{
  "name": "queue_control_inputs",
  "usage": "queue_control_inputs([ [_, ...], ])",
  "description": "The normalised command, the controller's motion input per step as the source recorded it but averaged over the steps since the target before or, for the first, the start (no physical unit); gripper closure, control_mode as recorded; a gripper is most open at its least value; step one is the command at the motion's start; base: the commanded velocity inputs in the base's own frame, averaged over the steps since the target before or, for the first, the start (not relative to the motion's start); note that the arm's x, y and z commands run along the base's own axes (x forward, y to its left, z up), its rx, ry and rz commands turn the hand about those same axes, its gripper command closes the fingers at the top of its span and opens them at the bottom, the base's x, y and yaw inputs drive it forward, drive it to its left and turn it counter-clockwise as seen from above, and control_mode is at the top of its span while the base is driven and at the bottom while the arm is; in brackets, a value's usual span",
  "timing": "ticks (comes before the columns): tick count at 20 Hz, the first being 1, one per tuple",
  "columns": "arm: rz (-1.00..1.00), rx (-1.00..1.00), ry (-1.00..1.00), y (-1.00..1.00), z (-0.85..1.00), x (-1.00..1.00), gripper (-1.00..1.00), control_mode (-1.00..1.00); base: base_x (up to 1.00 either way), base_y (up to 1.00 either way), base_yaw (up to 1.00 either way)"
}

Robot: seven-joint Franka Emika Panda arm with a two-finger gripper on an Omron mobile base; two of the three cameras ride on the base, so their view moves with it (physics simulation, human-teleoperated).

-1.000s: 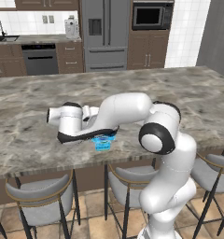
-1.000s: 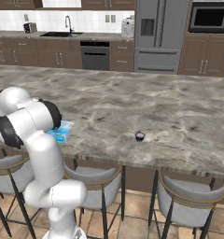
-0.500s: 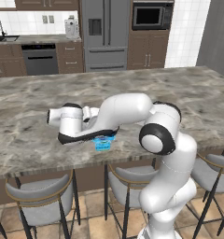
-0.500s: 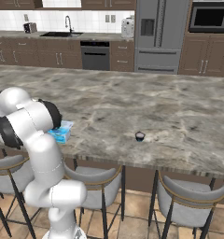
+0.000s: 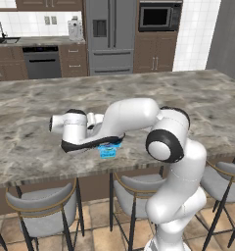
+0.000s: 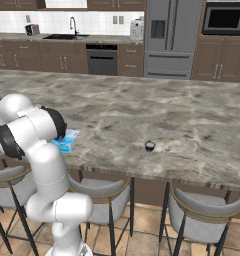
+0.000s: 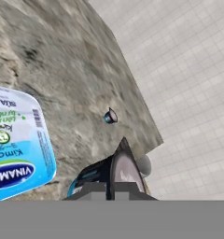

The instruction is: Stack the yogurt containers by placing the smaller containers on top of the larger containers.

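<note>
The light-blue squarish tub (image 5: 108,150) stands near the counter's front edge, its printed lid facing up (image 7: 18,144); it also peeks out beside my arm (image 6: 67,140). My gripper (image 7: 115,179) hovers low just beside the tub, shut on the small dark cup (image 7: 97,176), whose pale top shows between the fingers. Another small dark cup (image 6: 150,146) sits alone farther right on the counter, small and distant in the hand view (image 7: 110,116). In the left base view my forearm lies over the tub and hides the held cup.
The marble island counter (image 5: 36,105) stretches wide behind the tub. Grey bar stools (image 5: 43,211) stand under its front edge. Tiled floor (image 7: 188,84) shows beyond the counter's edge. Fridge, oven and cabinets (image 5: 112,37) line the far wall.
</note>
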Motion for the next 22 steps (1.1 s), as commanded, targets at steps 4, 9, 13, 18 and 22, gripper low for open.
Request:
queue_control_inputs([
  [4, 0.00, 0.00, 0.00, 0.01, -0.03, 0.05, 1.00, -1.00, 0.00, 0.00, 0.00],
  [9, 0.00, 0.00, 0.00, 0.01, -0.02, 0.10, 1.00, -1.00, 0.00, 0.00, 0.00],
  [13, 0.00, 0.00, 0.00, 0.01, -0.04, 0.12, 1.00, -1.00, 0.00, 0.00, 0.00],
  [18, 0.00, 0.00, 0.00, 0.04, -0.08, 0.06, 1.00, -1.00, 0.00, 0.00, 0.00],
  [22, 0.00, 0.00, 0.00, 0.09, -0.10, 0.04, 1.00, -1.00, 0.00, 0.00, 0.00],
])
